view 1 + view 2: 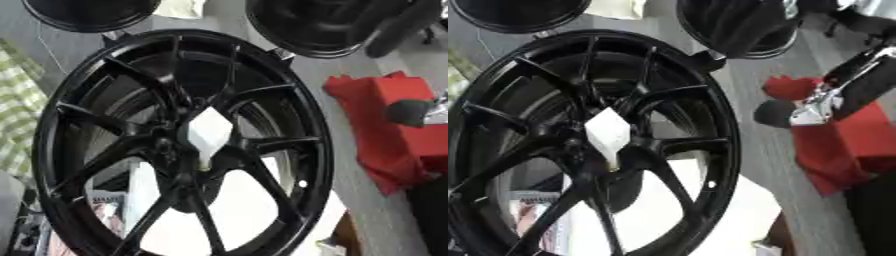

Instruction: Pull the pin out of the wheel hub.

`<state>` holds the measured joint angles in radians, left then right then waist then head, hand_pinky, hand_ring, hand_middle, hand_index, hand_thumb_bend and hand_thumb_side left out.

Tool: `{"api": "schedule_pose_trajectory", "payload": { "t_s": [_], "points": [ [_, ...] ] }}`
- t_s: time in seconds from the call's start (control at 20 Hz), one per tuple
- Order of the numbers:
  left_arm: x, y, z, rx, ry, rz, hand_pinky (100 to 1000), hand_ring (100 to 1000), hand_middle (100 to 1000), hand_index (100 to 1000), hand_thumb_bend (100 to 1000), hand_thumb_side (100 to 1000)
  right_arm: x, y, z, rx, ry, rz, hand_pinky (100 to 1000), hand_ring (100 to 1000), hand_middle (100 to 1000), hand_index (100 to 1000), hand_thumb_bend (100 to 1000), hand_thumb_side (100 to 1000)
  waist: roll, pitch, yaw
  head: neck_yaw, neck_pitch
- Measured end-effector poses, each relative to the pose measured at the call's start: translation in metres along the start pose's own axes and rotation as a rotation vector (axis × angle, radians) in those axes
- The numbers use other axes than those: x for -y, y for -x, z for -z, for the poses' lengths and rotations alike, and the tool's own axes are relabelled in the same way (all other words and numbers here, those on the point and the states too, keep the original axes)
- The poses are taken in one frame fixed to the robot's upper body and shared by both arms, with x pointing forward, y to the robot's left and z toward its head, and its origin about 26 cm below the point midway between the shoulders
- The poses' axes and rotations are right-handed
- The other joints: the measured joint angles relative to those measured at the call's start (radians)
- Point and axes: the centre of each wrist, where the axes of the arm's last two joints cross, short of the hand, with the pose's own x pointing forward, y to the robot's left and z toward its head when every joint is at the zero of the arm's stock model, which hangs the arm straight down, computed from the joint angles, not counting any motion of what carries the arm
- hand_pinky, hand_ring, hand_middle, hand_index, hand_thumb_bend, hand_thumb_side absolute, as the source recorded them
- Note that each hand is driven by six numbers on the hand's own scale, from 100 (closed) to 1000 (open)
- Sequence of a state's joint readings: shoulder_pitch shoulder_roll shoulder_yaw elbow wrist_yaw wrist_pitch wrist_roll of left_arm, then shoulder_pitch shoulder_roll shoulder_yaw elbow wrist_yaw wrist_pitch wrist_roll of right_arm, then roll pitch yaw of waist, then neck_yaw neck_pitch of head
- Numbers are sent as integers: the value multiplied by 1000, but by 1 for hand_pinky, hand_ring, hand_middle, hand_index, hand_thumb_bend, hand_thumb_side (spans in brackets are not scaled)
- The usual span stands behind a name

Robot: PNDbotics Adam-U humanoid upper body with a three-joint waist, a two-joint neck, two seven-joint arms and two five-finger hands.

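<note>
While apart from hand [776, 114], pin [209, 134]

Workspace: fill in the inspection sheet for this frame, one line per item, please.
Surface: grey floor behind the wheel; no table seen.
Job's things: black wheel lying flat, filling the view; white pin seated in its hub, pointing down, untouched.
Clutter: red cloth to the right; two more black wheels at the top edge; checked cloth at left.
Hands: right arm, black with silver joints, enters from the upper right, apart from the wheel; a black finger pad shows by the red cloth. Left hand not seen.
Cables: a thin one on the floor at the upper left, beside the wheel.
Surroundings: printed paper visible through the spokes, lower left.
</note>
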<state>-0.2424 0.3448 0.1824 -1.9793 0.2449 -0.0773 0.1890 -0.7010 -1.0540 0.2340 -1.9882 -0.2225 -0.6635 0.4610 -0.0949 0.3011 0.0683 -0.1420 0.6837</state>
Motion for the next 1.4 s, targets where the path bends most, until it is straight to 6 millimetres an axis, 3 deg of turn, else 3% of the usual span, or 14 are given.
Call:
{"api": "schedule_pose_trajectory", "payload": {
  "t_s": [0.75, 1.2, 1.4],
  "points": [
    [-8, 4, -9, -47, -38, 31, 777, 585, 550, 712, 100, 676, -6, 6, 73, 207, -25, 175, 898, 841, 722, 767, 339, 158, -1, -29, -22, -9, 19],
    [-14, 7, -16, -80, -64, 57, 778, 585, 550, 712, 100, 678, -29, 25, 92, 212, 7, 271, 888, 843, 740, 773, 368, 149, 0, -56, -41, 12, 19],
    [-18, 9, -21, -99, -81, 73, 778, 585, 550, 712, 100, 681, -33, 24, 101, 202, -4, 232, 881, 849, 755, 783, 398, 141, -4, -76, -58, 36, 46]
  ]
}}
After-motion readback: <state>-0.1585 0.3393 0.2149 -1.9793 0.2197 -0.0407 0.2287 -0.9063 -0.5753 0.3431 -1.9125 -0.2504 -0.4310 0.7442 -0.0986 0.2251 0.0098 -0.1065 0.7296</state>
